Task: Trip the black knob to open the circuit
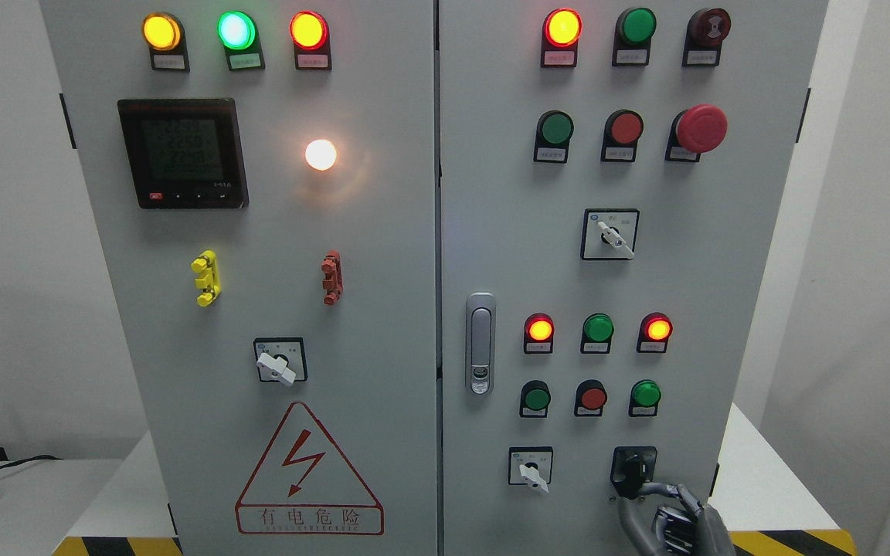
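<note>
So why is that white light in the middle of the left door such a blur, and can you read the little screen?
Head view: the white lamp is overexposed, blooming into a halo on the grey door; the screen shows faint, unreadable digits; the right hand at the black knob looks slightly soft.

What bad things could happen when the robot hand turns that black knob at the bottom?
1. The right hand has only its fingertips on the black knob, so it might slip off before the knob turns.
2. The white selector switch sits just to the knob's left; a sideways slip could bump it.
3. The green button sits right above, so an upward slip might press it.
</note>
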Controlling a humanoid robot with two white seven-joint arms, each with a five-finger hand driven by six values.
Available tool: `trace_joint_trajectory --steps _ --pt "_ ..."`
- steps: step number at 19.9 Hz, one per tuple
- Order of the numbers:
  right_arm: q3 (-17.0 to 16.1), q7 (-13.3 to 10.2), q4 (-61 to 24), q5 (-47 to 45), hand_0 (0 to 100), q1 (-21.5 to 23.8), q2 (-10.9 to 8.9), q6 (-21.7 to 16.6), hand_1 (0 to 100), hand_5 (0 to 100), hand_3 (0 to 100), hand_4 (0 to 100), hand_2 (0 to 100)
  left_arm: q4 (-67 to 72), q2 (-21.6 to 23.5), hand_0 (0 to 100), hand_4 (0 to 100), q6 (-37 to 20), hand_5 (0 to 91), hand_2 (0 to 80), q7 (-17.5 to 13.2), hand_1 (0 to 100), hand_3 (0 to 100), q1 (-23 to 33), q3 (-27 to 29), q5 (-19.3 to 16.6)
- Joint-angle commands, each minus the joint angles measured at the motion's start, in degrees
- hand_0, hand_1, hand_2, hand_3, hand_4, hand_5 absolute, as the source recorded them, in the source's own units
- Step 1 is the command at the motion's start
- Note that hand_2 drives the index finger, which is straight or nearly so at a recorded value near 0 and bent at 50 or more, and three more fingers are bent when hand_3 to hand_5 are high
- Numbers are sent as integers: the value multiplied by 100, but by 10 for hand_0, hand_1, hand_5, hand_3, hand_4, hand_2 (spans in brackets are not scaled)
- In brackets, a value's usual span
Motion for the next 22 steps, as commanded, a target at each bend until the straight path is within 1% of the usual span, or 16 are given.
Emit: trace_joint_trajectory --steps 1,7,22 --pt "209 -3 -13 162 267 12 71 -10 679 963 1000 1000 435 0 2 120 0 3 0 0 3 389 0 0 0 -176" --pt "341 -3 -4 127 264 12 79 -1 678 962 1000 1000 432 0 2 120 0 3 0 0 3 389 0 0 0 -176" --pt "314 -3 22 118 253 -14 97 -1 677 961 1000 1000 428 0 2 120 0 3 0 0 3 389 0 0 0 -176"
